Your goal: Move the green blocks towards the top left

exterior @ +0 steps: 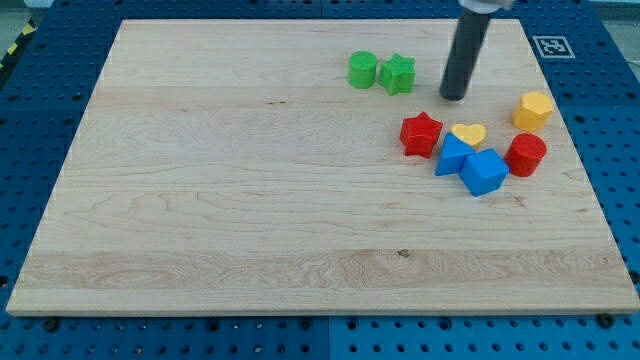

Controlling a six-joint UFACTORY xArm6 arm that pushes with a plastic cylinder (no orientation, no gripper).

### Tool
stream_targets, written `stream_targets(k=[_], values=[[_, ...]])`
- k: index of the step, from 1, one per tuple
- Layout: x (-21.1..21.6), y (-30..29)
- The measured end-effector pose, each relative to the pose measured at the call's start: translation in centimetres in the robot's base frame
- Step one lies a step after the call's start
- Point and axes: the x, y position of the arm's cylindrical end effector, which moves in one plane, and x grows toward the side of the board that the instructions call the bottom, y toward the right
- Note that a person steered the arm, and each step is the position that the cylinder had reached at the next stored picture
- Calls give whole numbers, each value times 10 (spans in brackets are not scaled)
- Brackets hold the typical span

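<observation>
Two green blocks wait beside the rod

Two green blocks, a green cylinder [363,70] and a green star [397,74], sit touching near the table's [200,200] top edge, right of centre. My tip [453,97] rests just to their right, likely placed to shove them leftward. No fingers exist on this rod, so nothing is grasped. Below it cluster a red star [421,134], yellow heart [468,133], two blue blocks [473,165], red cylinder [526,154] and yellow block [533,109].

Two green blocks [380,72], red, blue and yellow blocks [480,145], pale wooden board [250,200].
</observation>
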Motion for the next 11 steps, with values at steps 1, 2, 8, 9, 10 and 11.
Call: stream_targets(k=[1, 2, 8, 9, 10, 11], values=[[-13, -12], [-13, -78], [-31, -177], [-39, -214], [-52, -166], [-77, -113]])
